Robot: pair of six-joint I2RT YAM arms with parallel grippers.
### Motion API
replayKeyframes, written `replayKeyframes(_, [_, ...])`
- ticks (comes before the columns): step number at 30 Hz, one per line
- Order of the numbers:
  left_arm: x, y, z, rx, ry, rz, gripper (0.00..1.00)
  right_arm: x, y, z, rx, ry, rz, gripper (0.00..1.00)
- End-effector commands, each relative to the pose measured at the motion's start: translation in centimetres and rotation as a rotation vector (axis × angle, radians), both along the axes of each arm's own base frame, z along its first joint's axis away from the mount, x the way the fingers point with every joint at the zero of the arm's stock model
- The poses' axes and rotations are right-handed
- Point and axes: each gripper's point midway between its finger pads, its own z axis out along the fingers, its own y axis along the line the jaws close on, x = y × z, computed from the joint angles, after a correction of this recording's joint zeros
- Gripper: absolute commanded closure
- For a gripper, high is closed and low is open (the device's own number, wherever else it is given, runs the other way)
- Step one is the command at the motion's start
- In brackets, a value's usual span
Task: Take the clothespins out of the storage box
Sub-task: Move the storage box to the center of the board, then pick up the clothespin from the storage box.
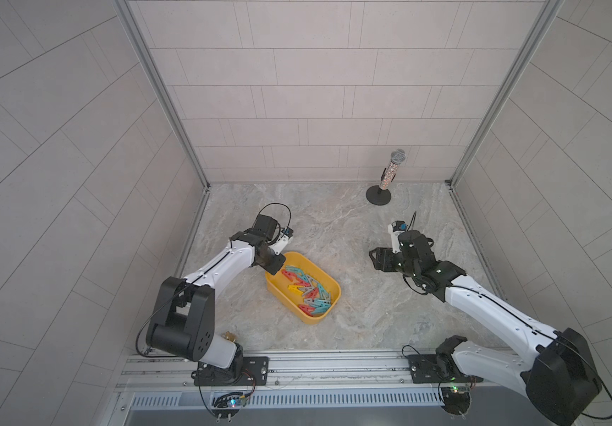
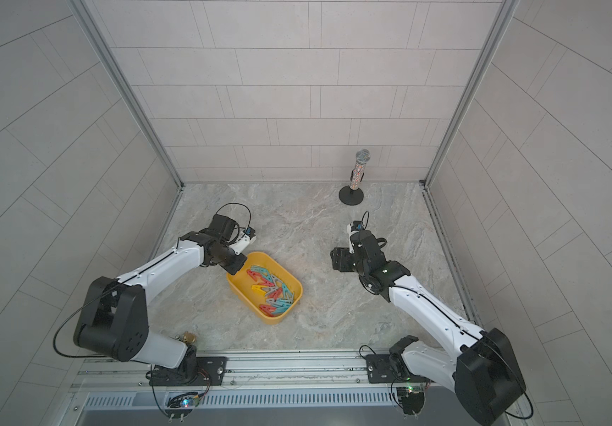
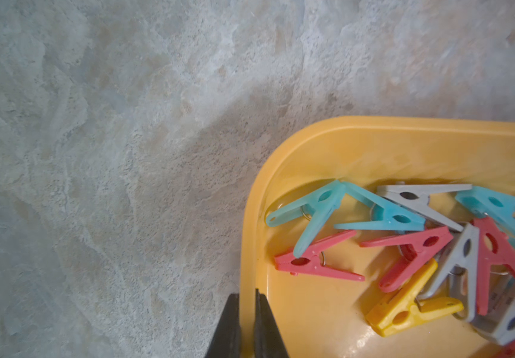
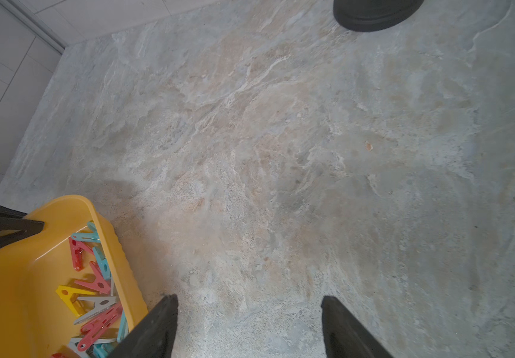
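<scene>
Near the front of the table, all clothespins heaped inside the box, none out yet. Seemingly bracing or tipping the box by its corner: best to pinch deep on the wall, lift slowly, pour toward bare table. Over that rim, left gripper clamped, one finger inside, one outside, wrist angled downward. Further right, right gripper spread wide, empty, hovering over bare table, well apart from the box. Farthest back, microphone, untouched.
</scene>
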Motion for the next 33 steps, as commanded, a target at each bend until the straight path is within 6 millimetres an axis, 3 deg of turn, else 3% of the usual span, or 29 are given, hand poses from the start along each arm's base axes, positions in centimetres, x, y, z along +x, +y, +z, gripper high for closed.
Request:
replayKeyframes(1, [-1.6,2.4,-1.5,0.142,0.028,-0.032,0.99,0.9,0.8,1.3,-0.033,-0.04,0.028,0.24])
replayKeyframes(10, [-0.6,1.8,-0.3,0.084,-0.019,0.034,0.49,0.9,3.8,1.9,-0.08,-0.049,0.13,0.23])
replayKeyframes(12, [-0.6,1.6,0.8,0.07,-0.021,0.032,0.38,0.8,4.3,2.0,-0.086,-0.05,0.144,0.24])
replayKeyframes(16, [-0.2,1.6,4.9,-0.003,-0.051,0.063,0.03,0.3,5.4,2.4,-0.11,-0.059,0.185,0.24])
replayKeyframes(20, [1.0,2.7,9.2,-0.072,-0.086,0.155,0.0,-0.3,7.2,2.6,-0.135,-0.057,0.238,0.23])
replayKeyframes(25, [2.9,6.0,12.1,-0.119,-0.177,0.393,0.0,-1.5,10.3,2.1,-0.189,-0.03,0.319,0.23])
replayKeyframes(29, [4.0,8.8,11.0,-0.064,-0.224,0.529,0.0,-2.7,13.1,1.0,-0.233,-0.008,0.408,0.24])
replayKeyframes(33, [4.0,10.6,8.9,-0.111,-0.162,0.629,0.0,-4.1,15.8,0.8,-0.232,-0.007,0.495,0.25])
